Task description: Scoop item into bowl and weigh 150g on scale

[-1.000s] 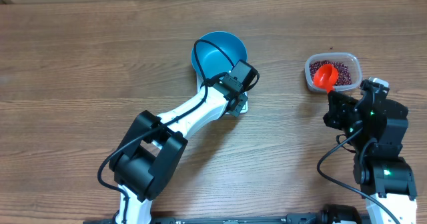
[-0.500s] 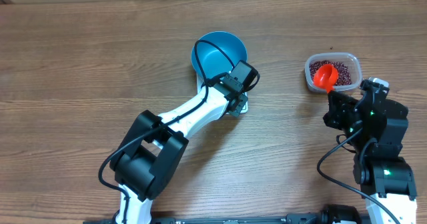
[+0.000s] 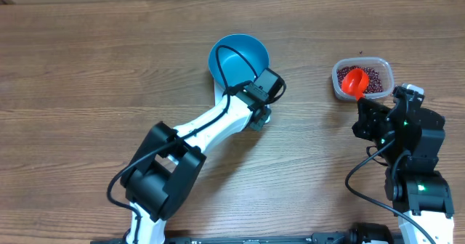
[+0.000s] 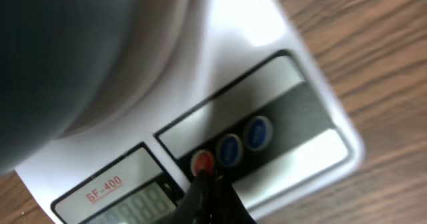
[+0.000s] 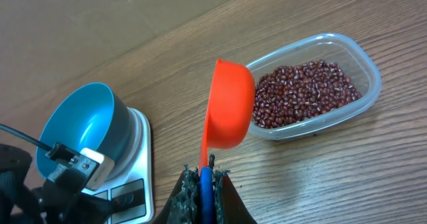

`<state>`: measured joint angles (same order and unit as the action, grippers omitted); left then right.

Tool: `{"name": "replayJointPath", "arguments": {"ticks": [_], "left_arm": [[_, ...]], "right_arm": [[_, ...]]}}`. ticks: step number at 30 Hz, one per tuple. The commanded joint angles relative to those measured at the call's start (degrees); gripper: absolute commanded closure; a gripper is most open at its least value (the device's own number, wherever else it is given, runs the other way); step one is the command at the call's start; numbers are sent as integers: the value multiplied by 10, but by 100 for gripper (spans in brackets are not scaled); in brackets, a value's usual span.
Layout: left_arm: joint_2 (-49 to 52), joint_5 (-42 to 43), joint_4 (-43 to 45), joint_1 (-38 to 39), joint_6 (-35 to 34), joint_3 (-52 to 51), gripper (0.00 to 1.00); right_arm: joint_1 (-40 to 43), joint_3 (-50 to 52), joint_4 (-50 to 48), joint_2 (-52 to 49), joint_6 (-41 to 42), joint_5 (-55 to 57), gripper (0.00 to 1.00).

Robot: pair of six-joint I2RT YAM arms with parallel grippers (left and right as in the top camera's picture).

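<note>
— How far along are we?

— Barely begun. Our bowl (image 3: 238, 59) sits on the scale (image 4: 260, 97) and looks empty. Our left jaws are shut on nothing, with their tip at the scale's red button (image 4: 202, 161). We judge we're switching it on or zeroing it.

— And the beans (image 5: 303, 91)?

— All in the clear tub (image 5: 368, 84) on the table (image 3: 87, 70). Our right jaws are clamped on the handle of the orange scoop (image 5: 230, 104), which hangs at the tub's edge with no beans showing in it. All the scooping and weighing is left.
</note>
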<state>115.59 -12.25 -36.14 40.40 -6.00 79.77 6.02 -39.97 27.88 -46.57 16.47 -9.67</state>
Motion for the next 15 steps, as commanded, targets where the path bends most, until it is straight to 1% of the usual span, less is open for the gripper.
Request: {"name": "replayJointPath", "arguments": {"ticks": [1,4,9,15], "left_arm": [[-91,2,0,17,-9,25,96],[-147,2,-13,21,-9,25,96],[-229,2,-61,15,-18,25,96],[-310,3,-137,-32,-13,25,96]], "right_arm": [[4,-18,-5,2,-2,-1,96],[4,-18,-5,2,-2,-1,96],[4,-18,-5,2,-3,-12,96],[4,-18,-4,2,-3,-27,97]]}}
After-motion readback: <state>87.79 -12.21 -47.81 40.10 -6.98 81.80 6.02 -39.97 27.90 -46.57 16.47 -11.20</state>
